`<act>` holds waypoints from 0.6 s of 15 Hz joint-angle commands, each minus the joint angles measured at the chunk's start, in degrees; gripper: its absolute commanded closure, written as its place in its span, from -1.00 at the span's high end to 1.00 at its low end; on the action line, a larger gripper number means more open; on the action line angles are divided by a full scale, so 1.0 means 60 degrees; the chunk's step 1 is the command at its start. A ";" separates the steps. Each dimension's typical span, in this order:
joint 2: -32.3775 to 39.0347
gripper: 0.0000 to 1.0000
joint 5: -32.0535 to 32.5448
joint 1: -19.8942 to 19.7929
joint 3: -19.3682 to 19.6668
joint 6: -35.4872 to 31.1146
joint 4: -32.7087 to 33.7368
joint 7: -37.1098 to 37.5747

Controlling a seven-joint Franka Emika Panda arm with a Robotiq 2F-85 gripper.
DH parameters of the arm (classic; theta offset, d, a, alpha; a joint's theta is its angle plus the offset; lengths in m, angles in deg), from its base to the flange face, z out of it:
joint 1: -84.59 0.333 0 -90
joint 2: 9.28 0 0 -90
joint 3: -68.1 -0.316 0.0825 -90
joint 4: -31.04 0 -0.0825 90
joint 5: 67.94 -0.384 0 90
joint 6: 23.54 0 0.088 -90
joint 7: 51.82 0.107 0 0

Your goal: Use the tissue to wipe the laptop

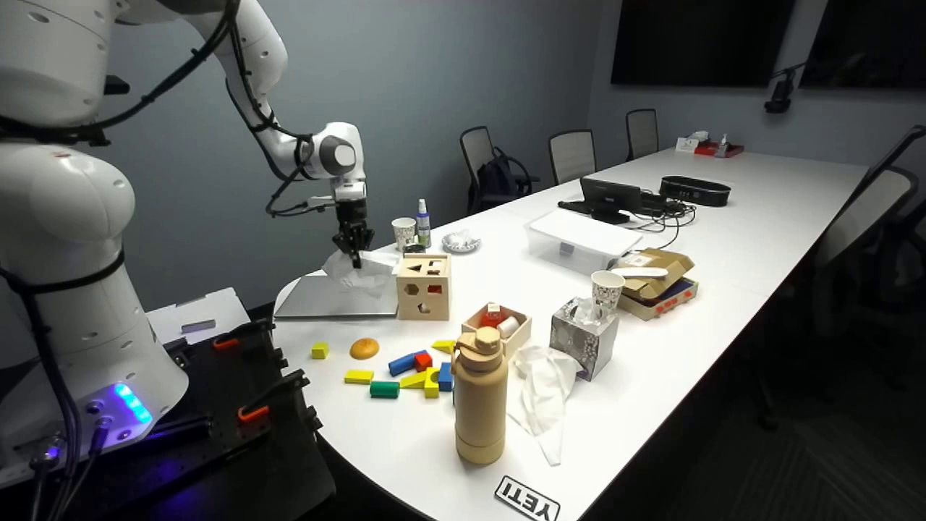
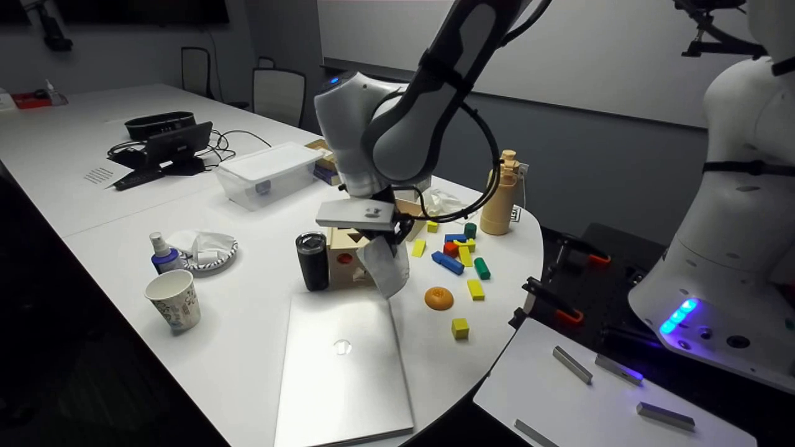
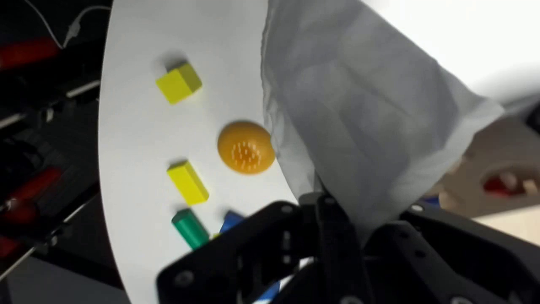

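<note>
The silver-grey laptop lies closed on the white table in both exterior views [image 1: 325,305] [image 2: 341,385]. The wrist view does not clearly show it. My gripper [image 1: 356,257] points down near the laptop's edge by the wooden block; it also shows in an exterior view [image 2: 394,241] and in the wrist view [image 3: 358,226]. Its fingers are shut on a white tissue [image 2: 386,267], which hangs below them. The tissue also shows in an exterior view [image 1: 358,278] and spreads large in the wrist view [image 3: 358,97]. I cannot tell whether the tissue touches the lid.
The wooden shape-sorter block [image 1: 423,300] stands at the laptop's edge, with a black tumbler [image 2: 312,261] beside it. A paper cup [image 2: 174,301] and a spray bottle [image 2: 164,254] stand nearby. Several toy blocks, an orange round toy [image 2: 439,298] and a tan bottle [image 1: 480,405] are on the table.
</note>
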 commanded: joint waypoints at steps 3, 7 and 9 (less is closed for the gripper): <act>-0.2429 -0.99 0.3613 -0.0653 0.0609 0.1487 -0.1137 0.3220; -0.2793 -0.99 0.5250 -0.2167 0.0013 0.2787 -0.0795 0.4558; -0.2731 -0.99 0.5648 -0.2855 -0.0237 0.3074 -0.0595 0.4713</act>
